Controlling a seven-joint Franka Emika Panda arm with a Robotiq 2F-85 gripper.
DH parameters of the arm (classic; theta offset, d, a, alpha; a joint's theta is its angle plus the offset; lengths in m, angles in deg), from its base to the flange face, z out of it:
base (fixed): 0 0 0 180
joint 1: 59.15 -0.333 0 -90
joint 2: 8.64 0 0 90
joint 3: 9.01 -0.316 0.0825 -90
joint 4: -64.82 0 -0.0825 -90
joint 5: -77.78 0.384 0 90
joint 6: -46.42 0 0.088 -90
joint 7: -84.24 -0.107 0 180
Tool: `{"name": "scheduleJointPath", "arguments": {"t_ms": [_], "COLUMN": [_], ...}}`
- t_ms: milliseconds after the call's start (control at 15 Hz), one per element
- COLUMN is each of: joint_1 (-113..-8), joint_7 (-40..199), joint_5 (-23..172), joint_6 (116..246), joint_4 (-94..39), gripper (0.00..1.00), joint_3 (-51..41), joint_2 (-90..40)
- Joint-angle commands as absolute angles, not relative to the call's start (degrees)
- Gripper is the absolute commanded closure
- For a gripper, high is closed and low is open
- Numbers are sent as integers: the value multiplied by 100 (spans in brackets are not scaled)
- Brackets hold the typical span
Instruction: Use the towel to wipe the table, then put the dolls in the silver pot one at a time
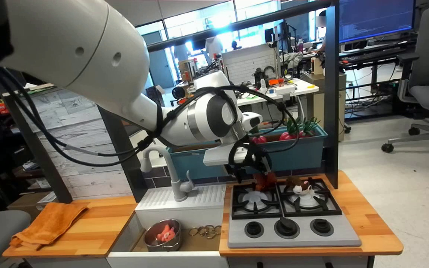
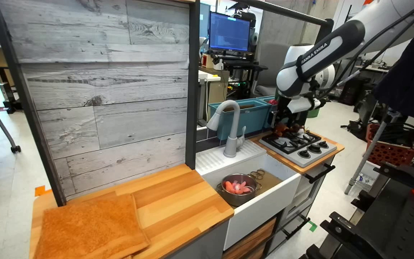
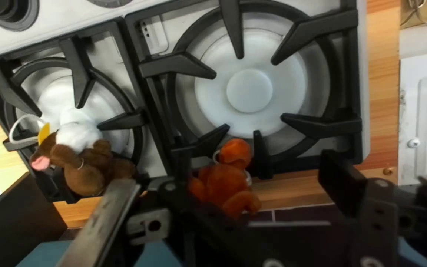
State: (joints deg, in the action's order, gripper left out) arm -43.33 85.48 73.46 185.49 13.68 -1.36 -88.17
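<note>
Gripper (image 3: 254, 163) wide; we see red-orange plush doll (image 3: 224, 181) between its jaws, off-centre, at back edge of the toy stovetop (image 1: 304, 232); we should centre, close softly, lift clear of burner grates (image 3: 321, 125), head for silver pot (image 2: 235, 198), beside and below the stovetop

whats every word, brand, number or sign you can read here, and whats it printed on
"RANKA EMIKA": on the black band of the robot arm link, in an exterior view; no letter before the R can be seen.
Computer monitor, in an exterior view: lines of text on the screen, too small and blurred to read.
Wrist view: no readable text.
</note>
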Motion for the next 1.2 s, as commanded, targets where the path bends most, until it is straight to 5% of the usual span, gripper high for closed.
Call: {"name": "scheduleJointPath", "arguments": {"t_ms": [0, 467, 1133], "joint_1": [-4382, -4285, -4444], "joint_7": [8232, 7936, 8668], "joint_5": [7374, 7373, 7316], "joint_6": [18522, 18482, 18758], "joint_4": [2196, 2898, 2005], "gripper": [42, 97, 99], "joint_3": [37, 138, -195], "joint_2": [-9361, -9690, -9197]}}
